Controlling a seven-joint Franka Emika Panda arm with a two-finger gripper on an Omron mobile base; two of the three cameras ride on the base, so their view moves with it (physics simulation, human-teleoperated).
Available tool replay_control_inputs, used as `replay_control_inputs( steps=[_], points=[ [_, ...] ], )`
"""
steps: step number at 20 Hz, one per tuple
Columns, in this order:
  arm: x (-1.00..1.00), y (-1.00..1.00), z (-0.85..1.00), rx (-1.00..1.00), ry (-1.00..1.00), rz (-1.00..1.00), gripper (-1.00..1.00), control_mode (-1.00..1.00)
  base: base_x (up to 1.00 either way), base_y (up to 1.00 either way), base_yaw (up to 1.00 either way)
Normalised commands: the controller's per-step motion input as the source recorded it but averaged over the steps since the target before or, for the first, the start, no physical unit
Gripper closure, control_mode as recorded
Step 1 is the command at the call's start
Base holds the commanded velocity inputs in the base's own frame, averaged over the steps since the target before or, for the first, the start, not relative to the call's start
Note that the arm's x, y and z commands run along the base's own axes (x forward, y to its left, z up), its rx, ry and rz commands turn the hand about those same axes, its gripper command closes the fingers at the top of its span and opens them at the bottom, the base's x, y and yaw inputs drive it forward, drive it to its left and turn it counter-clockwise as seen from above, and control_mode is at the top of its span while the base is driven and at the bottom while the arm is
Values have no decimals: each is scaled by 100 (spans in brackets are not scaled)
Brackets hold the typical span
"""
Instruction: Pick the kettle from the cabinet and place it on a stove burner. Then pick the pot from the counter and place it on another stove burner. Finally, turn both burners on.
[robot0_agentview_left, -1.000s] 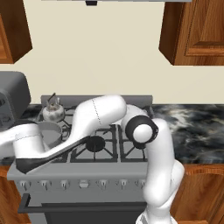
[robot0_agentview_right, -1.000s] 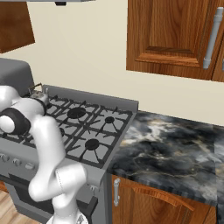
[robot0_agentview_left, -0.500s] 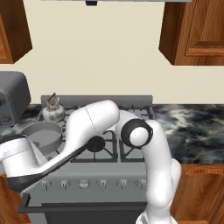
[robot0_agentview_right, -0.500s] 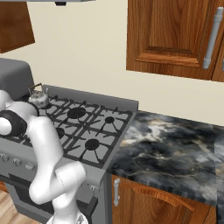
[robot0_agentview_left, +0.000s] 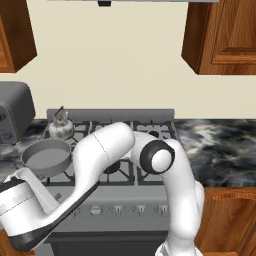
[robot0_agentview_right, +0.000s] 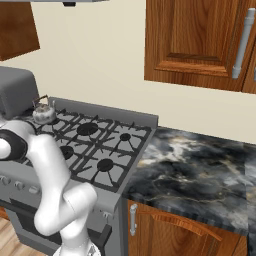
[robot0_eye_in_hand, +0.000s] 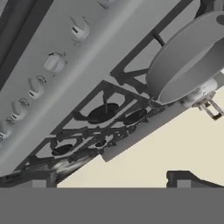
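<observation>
Kettle (robot0_agentview_left: 61, 128) and pot (robot0_agentview_left: 46, 156) sit on stove (robot0_agentview_left: 150, 202) burners; igniting both remains. Gripper (robot0_eye_in_hand: 109, 183) is wide, empty.

My arm (robot0_agentview_left: 95, 165) has swung further down and left, off the pot (robot0_agentview_left: 46, 157), toward the stove's front.

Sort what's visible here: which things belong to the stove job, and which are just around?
Job: kettle and pot on the stove, knobs, burners, cabinet, counter, open gripper.
Around: microwave, range hood.
</observation>
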Motion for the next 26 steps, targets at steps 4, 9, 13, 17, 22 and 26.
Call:
replay_control_inputs(
  steps=[4,9,13,17,22,26],
  points=[
    [-17,-35,-2,0,-7,9,-100,-100,0,0,0],
    [-4,-37,-1,0,-6,11,-100,-100,0,0,0],
    [-3,-22,-3,0,-2,9,-100,-100,0,0,0],
    [0,0,-37,-2,2,6,-100,-100,0,0,0],
    [0,0,-43,-6,3,4,-100,-100,0,0,0],
    [0,4,-35,-10,1,2,-100,-100,0,0,0]
  ],
)
